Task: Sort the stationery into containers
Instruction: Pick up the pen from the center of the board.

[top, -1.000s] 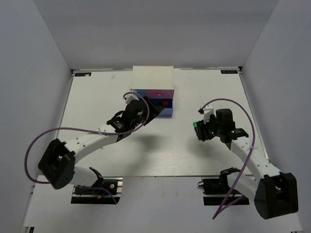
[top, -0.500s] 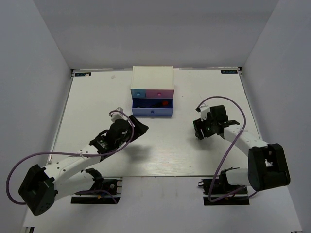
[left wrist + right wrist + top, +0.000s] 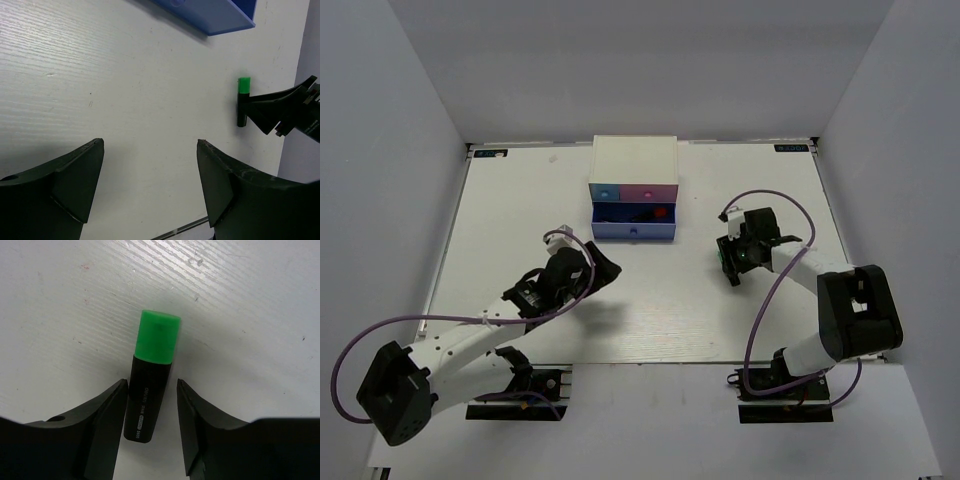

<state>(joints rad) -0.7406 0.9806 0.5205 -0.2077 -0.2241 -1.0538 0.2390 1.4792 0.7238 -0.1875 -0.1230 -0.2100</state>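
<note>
A: Where is the green marker [image 3: 151, 395]?
B: Flat on the table [image 3: 520, 220], at 3 o'clock from the middle in the top view, and at 4 o'clock from the wide drawer [image 3: 633, 231]. In the right wrist view its cap points to 12 o'clock.
A: And the right pincer [image 3: 150, 384]?
B: Down over it, one finger on each side of the black barrel. The jaws are apart. The finger [image 3: 100, 425] at 9 o'clock seems to touch the barrel, but bare table shows between the barrel and the other finger. Not clamped.
A: The left pincer [image 3: 150, 145]?
B: Wide apart with nothing in it, over bare table at 7 o'clock from the wide drawer, well apart from the marker.
A: The cabinet [image 3: 634, 158]?
B: At 12 o'clock on the table. The wide drawer is pulled out toward 6 o'clock. A red piece [image 3: 660, 212] lies in it, with something dark just beside it at 9 o'clock, too small to name.
A: The small drawers?
B: The blue drawer [image 3: 608, 190] and the pink drawer [image 3: 648, 190] sit side by side at 12 o'clock from the wide one, blue at 9 o'clock of pink.
</note>
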